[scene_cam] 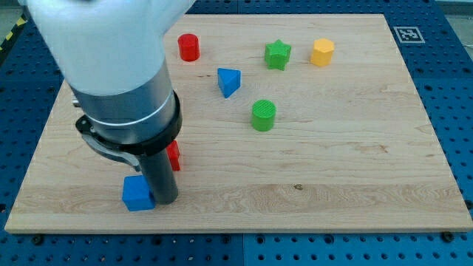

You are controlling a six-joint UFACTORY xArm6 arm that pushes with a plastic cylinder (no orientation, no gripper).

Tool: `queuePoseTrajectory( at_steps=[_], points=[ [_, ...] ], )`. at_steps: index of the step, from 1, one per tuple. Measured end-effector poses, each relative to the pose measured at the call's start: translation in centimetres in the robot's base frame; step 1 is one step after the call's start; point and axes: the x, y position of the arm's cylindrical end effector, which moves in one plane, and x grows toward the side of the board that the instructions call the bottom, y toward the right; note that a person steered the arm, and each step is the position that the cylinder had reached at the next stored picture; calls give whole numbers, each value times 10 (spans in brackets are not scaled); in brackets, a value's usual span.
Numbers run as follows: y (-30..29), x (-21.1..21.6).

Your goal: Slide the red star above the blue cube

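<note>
The blue cube (137, 193) sits near the board's bottom left. A red block (174, 156), mostly hidden behind the arm, lies just above and to the right of it; its shape cannot be made out. The arm's dark rod comes down beside the blue cube, and my tip (165, 201) rests on the board touching the cube's right side, just below the red block.
A red cylinder (189, 47) stands at the top, left of centre. A blue triangular block (228, 81), a green cylinder (263, 115), a green star (278, 55) and a yellow hexagonal block (322, 52) lie across the upper middle of the wooden board (355, 162).
</note>
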Motion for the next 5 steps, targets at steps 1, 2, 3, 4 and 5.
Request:
queuePoseTrajectory(
  at_steps=[1,2,3,4,5],
  points=[
    [-33,1],
    [-66,1],
    [-68,1],
    [-37,4],
    [4,4]
  ],
)
